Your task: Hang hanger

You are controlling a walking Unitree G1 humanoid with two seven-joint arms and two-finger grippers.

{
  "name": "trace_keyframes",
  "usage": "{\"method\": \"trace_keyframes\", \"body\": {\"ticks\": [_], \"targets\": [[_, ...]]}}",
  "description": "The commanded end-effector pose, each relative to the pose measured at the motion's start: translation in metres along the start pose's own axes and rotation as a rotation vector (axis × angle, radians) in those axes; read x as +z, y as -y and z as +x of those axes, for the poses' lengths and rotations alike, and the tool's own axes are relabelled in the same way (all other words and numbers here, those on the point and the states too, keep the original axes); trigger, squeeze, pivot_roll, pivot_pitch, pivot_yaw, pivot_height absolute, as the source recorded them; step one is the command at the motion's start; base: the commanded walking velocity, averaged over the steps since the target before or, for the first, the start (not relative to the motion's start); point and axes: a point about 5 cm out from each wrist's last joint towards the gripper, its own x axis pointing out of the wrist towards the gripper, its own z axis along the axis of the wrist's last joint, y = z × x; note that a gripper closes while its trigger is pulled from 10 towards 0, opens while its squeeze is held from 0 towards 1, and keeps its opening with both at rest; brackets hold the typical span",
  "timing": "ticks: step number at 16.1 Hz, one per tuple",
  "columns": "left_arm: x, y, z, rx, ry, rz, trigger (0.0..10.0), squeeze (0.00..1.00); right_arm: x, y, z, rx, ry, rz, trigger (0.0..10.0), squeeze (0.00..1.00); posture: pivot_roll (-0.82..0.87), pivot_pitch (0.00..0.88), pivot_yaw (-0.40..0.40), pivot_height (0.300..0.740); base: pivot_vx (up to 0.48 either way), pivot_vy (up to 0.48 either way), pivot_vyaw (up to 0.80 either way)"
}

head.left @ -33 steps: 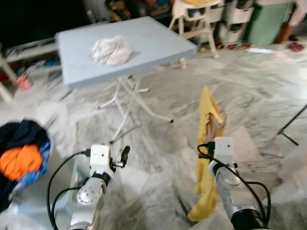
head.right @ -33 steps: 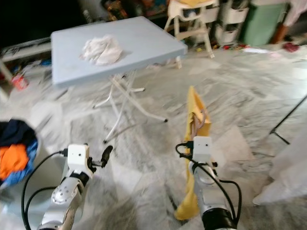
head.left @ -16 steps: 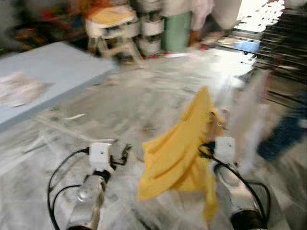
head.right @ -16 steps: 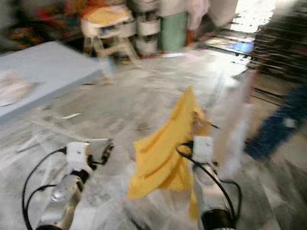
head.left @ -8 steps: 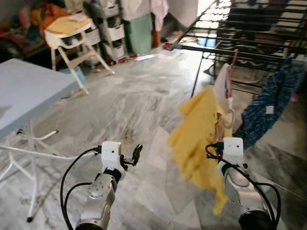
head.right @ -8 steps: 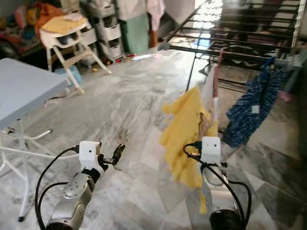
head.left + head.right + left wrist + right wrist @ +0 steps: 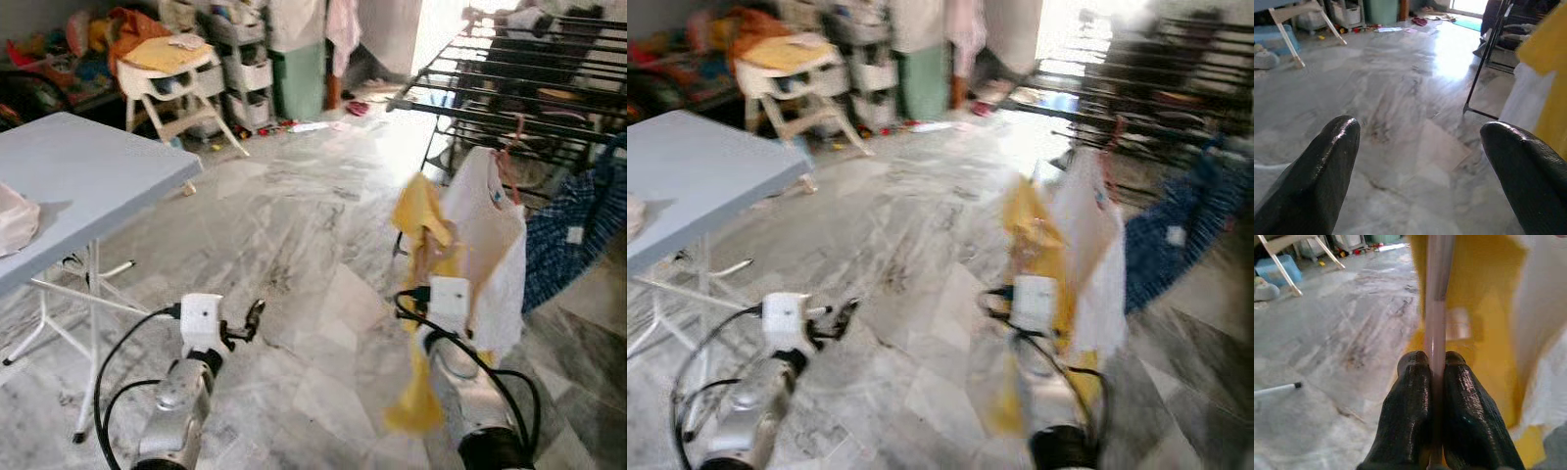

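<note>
The hanger [image 7: 1436,298], a pale pink rod, runs up out of the right pincer [image 7: 1435,377], whose two black fingers are clenched tight on it, and a yellow garment [image 7: 421,235] drapes from it, right of centre in the left eye view, its tail trailing down to the lower middle of the frame. Just beside the yellow cloth, to its right, a white shirt [image 7: 490,245] hangs from the black drying rack [image 7: 509,108] in the upper right corner, with a blue checked garment [image 7: 568,235] at the right edge. Down at lower left, the left pincer [image 7: 1420,147] hovers over the marble floor [image 7: 294,215], fingers spread wide apart, grasping nothing. A grey tabletop [image 7: 78,176] on white folding legs fills the left side, a pale cloth [image 7: 12,217] at its far left edge. A high chair [image 7: 176,78] and storage drawers [image 7: 245,59] line the top of the frame.
</note>
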Motion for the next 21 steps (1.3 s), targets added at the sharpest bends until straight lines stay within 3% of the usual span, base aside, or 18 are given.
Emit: {"method": "trace_keyframes", "body": {"ticks": [1, 8, 12, 15, 17, 21], "targets": [[0.005, 0.006, 0.005, -0.026, 0.010, 0.002, 10.0, 0.00, 0.019, 0.003, 0.004, -0.001, 0.079, -0.018, 10.0, 0.00, -0.06, 0.000, 0.098, 0.740, 0.000, 0.480, 0.00], [0.004, 0.006, 0.009, -0.018, -0.019, 0.030, 10.0, 0.00, 0.020, 0.005, 0.004, -0.027, 0.095, 0.048, 10.0, 0.00, -0.04, 0.000, 0.099, 0.740, 0.000, 0.452, 0.00], [0.002, 0.008, 0.006, 0.005, -0.001, 0.054, 10.0, 0.00, 0.023, 0.002, 0.007, -0.032, 0.090, 0.046, 10.0, 0.00, -0.04, 0.000, 0.068, 0.740, 0.000, 0.000, 0.00], [-0.003, 0.003, -0.001, 0.081, 0.012, 0.065, 10.0, 0.00, 0.020, 0.001, 0.005, -0.025, 0.081, 0.034, 10.0, 0.00, -0.04, 0.000, 0.058, 0.740, 0.000, 0.000, 0.00], [-0.005, -0.001, -0.005, 0.098, 0.027, -0.001, 10.0, 0.00, 0.011, 0.004, 0.001, -0.025, 0.063, 0.027, 10.0, 0.00, -0.04, 0.000, 0.052, 0.740, 0.000, 0.000, 0.00], [-0.006, 0.003, 0.000, 0.108, 0.017, -0.012, 10.0, 0.00, 0.008, 0.003, -0.001, -0.018, 0.048, 0.027, 10.0, 0.00, -0.02, 0.000, -0.013, 0.740, 0.000, 0.000, 0.00]]}}
